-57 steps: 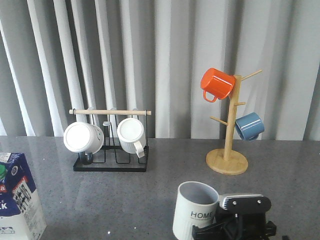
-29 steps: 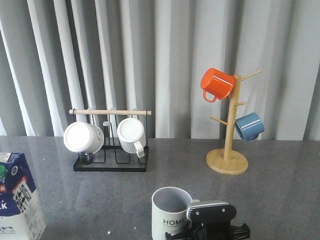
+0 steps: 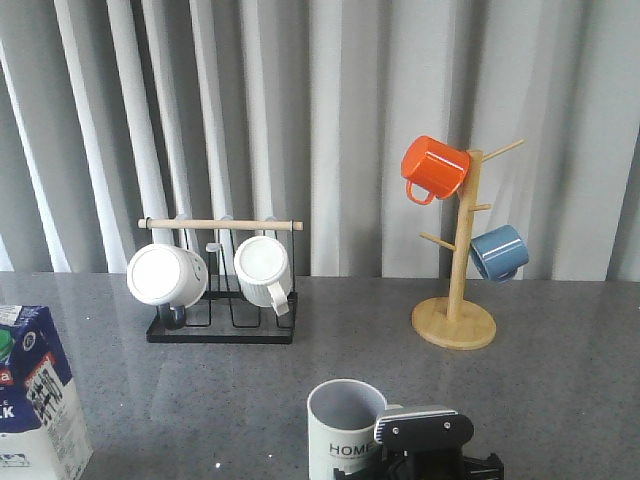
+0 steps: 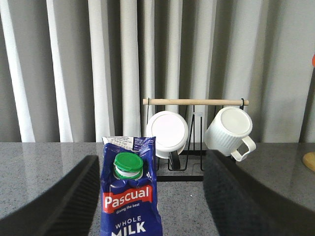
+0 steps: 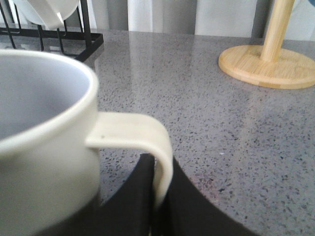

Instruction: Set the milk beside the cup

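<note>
The milk (image 4: 129, 196), a blue and white carton with a green cap, stands on the grey table ahead of my left gripper (image 4: 151, 169), which is open with neither finger touching it. In the front view the milk (image 3: 35, 395) is at the near left edge. The cup (image 3: 345, 430), a pale ribbed mug marked "HOME", is at the near centre, well to the right of the milk. My right gripper (image 3: 428, 448) is shut on its cream handle (image 5: 147, 135). The wrist view shows the cup body (image 5: 44, 147) and the fingers (image 5: 130, 201) pinching the handle. The cup's base is out of view.
A black wire rack (image 3: 222, 330) with two plain white ribbed mugs stands at the back left. A wooden mug tree (image 3: 455, 320) with an orange mug (image 3: 433, 168) and a blue mug (image 3: 498, 252) stands at the back right. A grey curtain hangs behind.
My right gripper has carried the cup leftward across the near table, then settled slightly lower. The milk and the left gripper have not moved.
</note>
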Controlling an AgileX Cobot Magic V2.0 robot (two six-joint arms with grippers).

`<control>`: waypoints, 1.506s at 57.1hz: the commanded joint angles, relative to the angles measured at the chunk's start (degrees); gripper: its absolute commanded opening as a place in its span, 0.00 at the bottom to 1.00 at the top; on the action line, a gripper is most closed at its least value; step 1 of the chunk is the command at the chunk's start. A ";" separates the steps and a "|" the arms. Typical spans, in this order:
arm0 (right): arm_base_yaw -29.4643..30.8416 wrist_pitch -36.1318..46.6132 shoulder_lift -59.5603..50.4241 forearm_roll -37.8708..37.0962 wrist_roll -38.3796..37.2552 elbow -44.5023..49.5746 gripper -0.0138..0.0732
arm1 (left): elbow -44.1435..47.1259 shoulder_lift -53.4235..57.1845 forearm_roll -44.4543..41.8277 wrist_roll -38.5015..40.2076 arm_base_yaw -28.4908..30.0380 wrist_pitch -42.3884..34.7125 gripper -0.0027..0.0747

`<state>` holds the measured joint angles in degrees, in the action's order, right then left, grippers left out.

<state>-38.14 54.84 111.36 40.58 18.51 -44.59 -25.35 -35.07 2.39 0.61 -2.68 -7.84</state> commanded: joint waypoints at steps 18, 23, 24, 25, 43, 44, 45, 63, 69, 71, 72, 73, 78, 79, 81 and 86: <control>-1.17 2.67 -2.44 -1.15 3.21 -1.30 0.39 | -2.04 -0.19 0.39 0.57 -0.41 -3.95 0.62; -1.78 2.81 -2.52 -0.04 4.46 -1.30 0.41 | -2.04 -0.19 0.39 0.57 -0.41 -3.95 0.62; -2.12 2.73 -2.52 0.34 4.88 -1.30 0.42 | -2.04 -0.19 0.39 0.57 -0.41 -3.95 0.62; -2.37 2.78 -2.52 0.74 5.13 -1.30 0.42 | -2.04 -0.19 0.39 0.57 -0.41 -3.95 0.62; -4.98 2.44 -4.76 9.07 9.88 -1.27 0.42 | -2.04 -0.19 0.39 0.57 -0.41 -3.95 0.62; -5.06 2.44 -4.97 9.07 10.00 -1.27 0.42 | -2.04 -0.19 0.39 0.57 -0.41 -3.95 0.62; -5.06 2.44 -5.21 9.07 10.15 -1.27 0.42 | -2.04 -0.19 0.39 0.57 -0.41 -3.95 0.62; -6.47 3.33 -9.76 8.48 9.39 2.29 0.43 | -2.04 -0.19 0.39 0.57 -0.41 -3.95 0.62; -7.84 3.91 -11.02 8.56 9.11 4.28 0.43 | -2.04 -0.19 0.39 0.57 -0.41 -3.95 0.62; -8.32 3.92 -11.49 8.56 9.11 4.82 0.43 | -2.04 -0.19 0.39 0.57 -0.41 -3.95 0.62; -8.55 3.92 -11.68 8.63 9.11 5.00 0.43 | -2.04 -0.19 0.39 0.57 -0.41 -3.95 0.62; -8.83 4.01 -11.94 8.63 9.11 5.30 0.43 | -2.04 -0.19 0.39 0.57 -0.41 -3.95 0.62; -9.91 4.34 -13.09 8.71 9.10 6.26 0.44 | -2.04 -0.19 0.39 0.57 -0.41 -3.95 0.62; -10.09 4.40 -13.43 8.71 9.10 6.46 0.44 | -2.04 -0.19 0.39 0.57 -0.41 -3.95 0.62; -10.53 4.68 -14.01 8.77 9.10 7.00 0.44 | -2.04 -0.19 0.39 0.57 -0.41 -3.95 0.62; -12.10 5.23 -15.82 8.97 9.19 8.80 0.44 | -2.04 -0.19 0.39 0.57 -0.41 -3.95 0.62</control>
<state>-49.13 55.23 99.45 51.00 27.48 -36.37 -25.35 -35.07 2.39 0.61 -2.68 -7.84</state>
